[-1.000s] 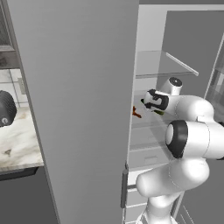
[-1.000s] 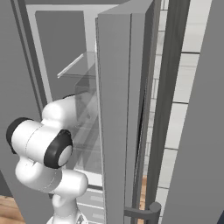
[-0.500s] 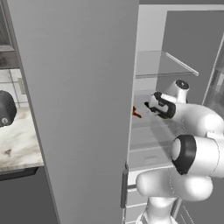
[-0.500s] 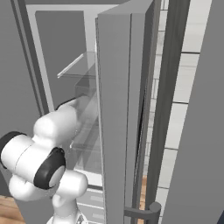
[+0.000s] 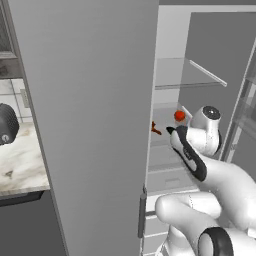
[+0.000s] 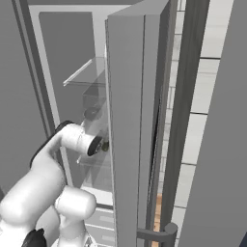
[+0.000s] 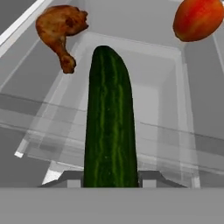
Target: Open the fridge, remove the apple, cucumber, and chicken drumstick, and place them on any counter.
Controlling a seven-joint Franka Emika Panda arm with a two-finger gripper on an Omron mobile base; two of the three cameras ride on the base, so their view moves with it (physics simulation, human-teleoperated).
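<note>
The fridge (image 5: 90, 100) stands with its doors open, the left door filling the near side of the left base view, and the white arm reaches into the white interior at the level of a glass shelf (image 5: 165, 162).

In the hand view the cucumber (image 7: 109, 127) rises from the bottom edge straight up the middle of the frame. Its long axis runs along the gripper's line of sight, with the rounded tip pointing away from the hand toward the back of the compartment. Its near end sits between the two finger tips, whose grey edges (image 7: 151, 178) show just beside it on either side at the bottom. Whether the pads press on the cucumber or stand slightly off it cannot be told from these pictures.

The chicken drumstick (image 7: 60, 30) lies beyond the fingers and to their upper left in the hand view, thick end up and thin end pointing down toward the hand. It is apart from the cucumber's tip. The apple (image 7: 199, 18) lies beyond the fingers to their upper right, well apart from both the cucumber and the drumstick.

In the left base view the gripper (image 5: 172, 131) points into the fridge; the apple (image 5: 179, 116) shows just above and beyond it, and the drumstick (image 5: 154, 128) shows just left of it at the door edge.

In the right base view the arm's wrist (image 6: 84, 140) enters the fridge behind the right door (image 6: 132, 130).
</note>
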